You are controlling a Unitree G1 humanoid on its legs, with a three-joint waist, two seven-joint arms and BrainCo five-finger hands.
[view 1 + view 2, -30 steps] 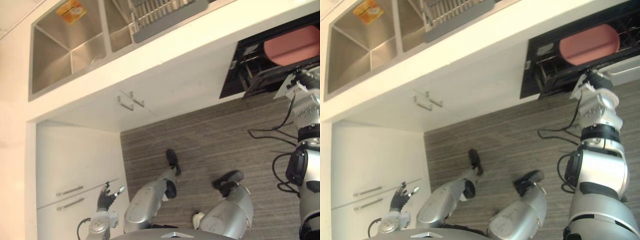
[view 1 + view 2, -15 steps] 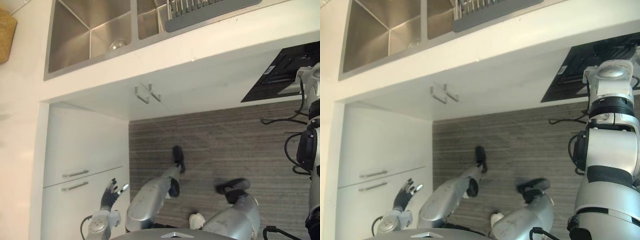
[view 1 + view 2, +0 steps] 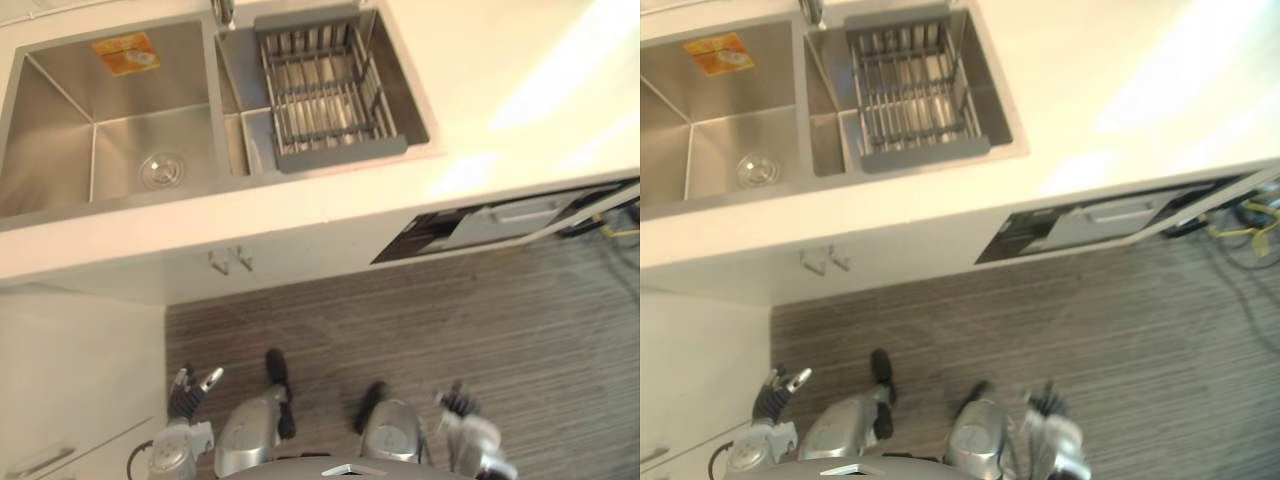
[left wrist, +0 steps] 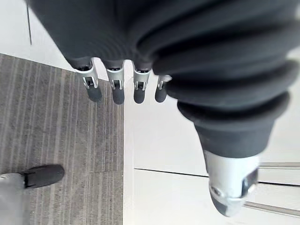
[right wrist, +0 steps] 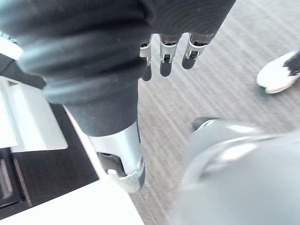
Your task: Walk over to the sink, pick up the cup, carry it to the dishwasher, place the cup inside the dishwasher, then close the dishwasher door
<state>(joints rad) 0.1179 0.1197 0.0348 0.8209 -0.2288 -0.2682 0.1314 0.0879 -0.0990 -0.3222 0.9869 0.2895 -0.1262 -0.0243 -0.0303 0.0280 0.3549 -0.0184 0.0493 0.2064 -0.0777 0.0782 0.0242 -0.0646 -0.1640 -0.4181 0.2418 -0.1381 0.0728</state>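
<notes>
**Left eye view: sink (image 3: 55,140) and dishwasher door (image 3: 505,213)**

Left hand (image 3: 188,392), right hand (image 3: 458,404): low over the floor (image 3: 400,310), fingers straight, holding nothing. Cup: whereabouts cannot be told. Likely light, rigid, breakable; best taken round its wall. Door: ajar under the tabletop (image 3: 500,80). Sink: orange sticker (image 3: 125,53) in the left basin, print unreadable.

Bright light is washing out the surface (image 3: 560,80) right of the sink (image 3: 55,115), glare blooming there; cabinet fronts (image 3: 300,252) below the sink are sitting in shadow.
</notes>
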